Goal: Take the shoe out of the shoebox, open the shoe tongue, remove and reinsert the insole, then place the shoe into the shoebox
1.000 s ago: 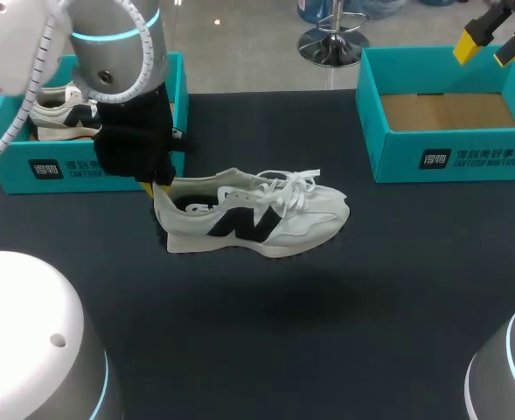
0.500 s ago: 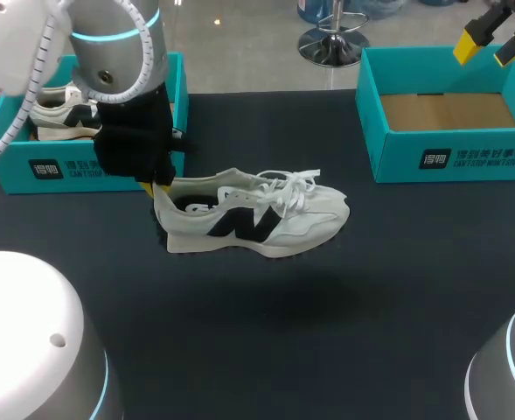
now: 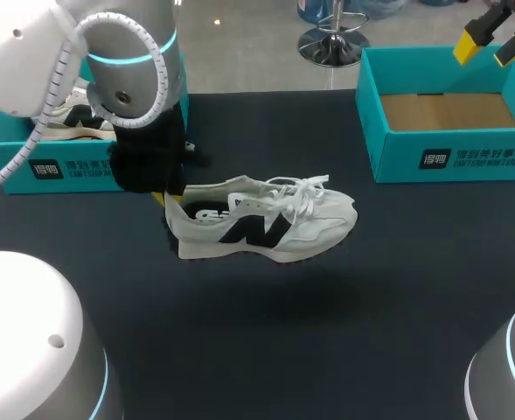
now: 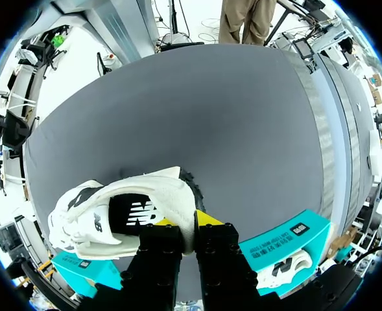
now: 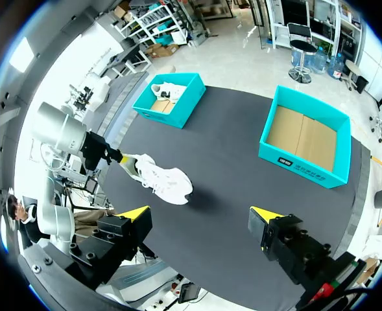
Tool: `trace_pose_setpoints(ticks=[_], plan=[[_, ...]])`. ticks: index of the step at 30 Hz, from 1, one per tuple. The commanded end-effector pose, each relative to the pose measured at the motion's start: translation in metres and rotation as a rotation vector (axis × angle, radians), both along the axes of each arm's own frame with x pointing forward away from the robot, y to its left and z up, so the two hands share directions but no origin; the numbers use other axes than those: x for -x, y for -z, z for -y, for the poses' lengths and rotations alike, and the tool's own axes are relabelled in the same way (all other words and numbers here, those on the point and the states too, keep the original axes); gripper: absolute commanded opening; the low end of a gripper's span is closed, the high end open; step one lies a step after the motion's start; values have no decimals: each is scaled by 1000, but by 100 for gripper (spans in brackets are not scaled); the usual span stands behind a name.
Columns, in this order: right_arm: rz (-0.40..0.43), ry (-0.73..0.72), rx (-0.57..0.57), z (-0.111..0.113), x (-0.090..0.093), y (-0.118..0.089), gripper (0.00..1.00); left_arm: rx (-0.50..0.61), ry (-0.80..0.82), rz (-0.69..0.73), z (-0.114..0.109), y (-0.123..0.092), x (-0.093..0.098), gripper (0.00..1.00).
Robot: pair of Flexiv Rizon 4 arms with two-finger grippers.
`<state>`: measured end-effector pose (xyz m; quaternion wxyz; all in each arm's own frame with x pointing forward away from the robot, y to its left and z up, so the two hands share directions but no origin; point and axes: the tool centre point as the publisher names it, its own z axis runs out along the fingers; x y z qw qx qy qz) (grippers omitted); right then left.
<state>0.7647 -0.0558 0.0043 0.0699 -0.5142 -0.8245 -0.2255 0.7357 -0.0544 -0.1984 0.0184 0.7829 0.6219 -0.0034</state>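
Note:
A white sneaker [image 3: 274,223] with a black side logo and white laces hangs well above the dark table, toe pointing right. My left gripper [image 3: 171,208] is shut on its heel collar. In the left wrist view the heel [image 4: 181,201] sits pinched between the yellow tips of the left gripper [image 4: 187,223]. The empty teal shoebox [image 3: 449,157] with a cardboard floor stands at the back right. My right gripper [image 3: 495,39] hovers high above that box, open and holding nothing. From the right wrist view the sneaker [image 5: 166,181] lies far ahead of the wide-apart right gripper [image 5: 199,214].
A second teal box [image 3: 30,166] at the back left holds another white shoe [image 3: 69,122], partly hidden by my left arm. Dark table cloth [image 3: 327,350] stretches in front of the sneaker and between the two boxes.
My left arm has carried the sneaker a little to the right and toward the table's front. The right gripper has stayed in place.

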Motion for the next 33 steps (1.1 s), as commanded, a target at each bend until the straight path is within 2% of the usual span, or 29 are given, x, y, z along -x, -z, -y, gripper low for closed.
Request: trace_pose_setpoints(ticks=[1, 7, 15, 25, 33], plan=[[-3, 1, 3, 0, -1, 0, 100, 26, 18, -8, 13, 30, -7, 0], [-3, 1, 3, 0, -1, 0, 100, 27, 21, -2, 26, 65, -7, 0], [-3, 1, 3, 0, -1, 0, 100, -3, 20, 10, 31, 96, -5, 0], [-3, 1, 3, 0, -1, 0, 100, -19, -11, -11, 32, 126, -4, 0], [-3, 1, 3, 0, -1, 0, 100, -27, -19, -29, 32, 141, 2, 0]])
